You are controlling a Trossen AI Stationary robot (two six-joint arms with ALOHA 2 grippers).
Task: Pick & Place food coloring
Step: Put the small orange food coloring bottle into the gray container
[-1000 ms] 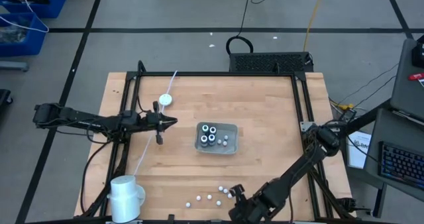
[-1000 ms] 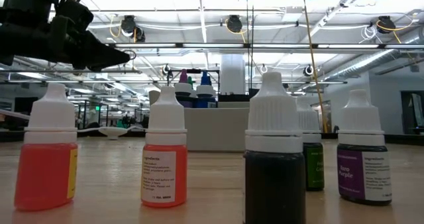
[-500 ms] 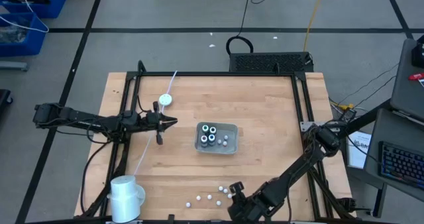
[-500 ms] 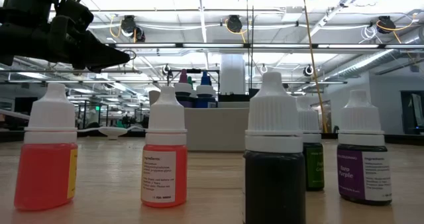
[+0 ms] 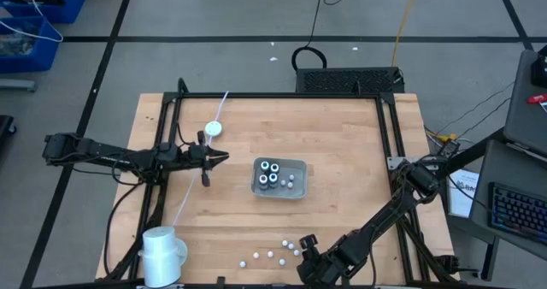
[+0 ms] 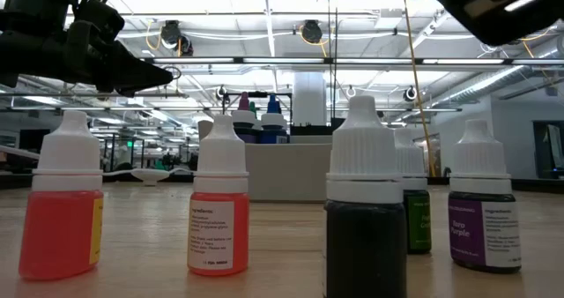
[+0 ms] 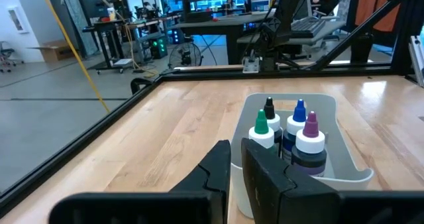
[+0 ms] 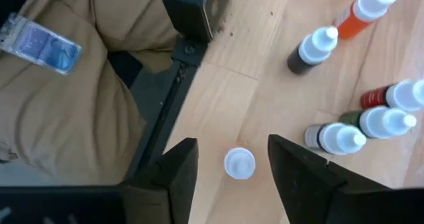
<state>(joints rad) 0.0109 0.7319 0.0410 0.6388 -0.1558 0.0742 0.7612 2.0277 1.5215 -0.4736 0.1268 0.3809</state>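
Reaching in from the table's right side, the right arm shows along much of its length in the high view, its gripper (image 5: 305, 245) well away from the tray (image 5: 297, 191) on the front side. In the low view it is just a dark block at the upper corner, its fingers out of sight. Its own wrist view settles it: the fingers are spread wide, with one white-capped bottle (image 8: 239, 163) standing between them, touched by neither.

More loose bottles (image 5: 269, 255) stand in a scatter beside that gripper, tiny pale dots from above. From table height they fill the foreground: a red one (image 6: 62, 205), an orange one (image 6: 218, 205), a black one (image 6: 365, 214), a purple one (image 6: 481, 210) and a green one (image 6: 413, 205) half hidden behind the black. They block part of the tray behind.

Four bottles (image 7: 290, 132) stand upright inside the tray, with green, black, blue and purple tips; labels cannot be read.

The left gripper (image 5: 220, 157) hangs just left of the tray, fingers all but pressed together on nothing.

Farther left of the tray sit a white disc (image 5: 213, 128) on a cord and, toward the front corner, a white cup (image 5: 162, 250). Tan fabric (image 8: 59, 111) with a badge lies past the table's edge.
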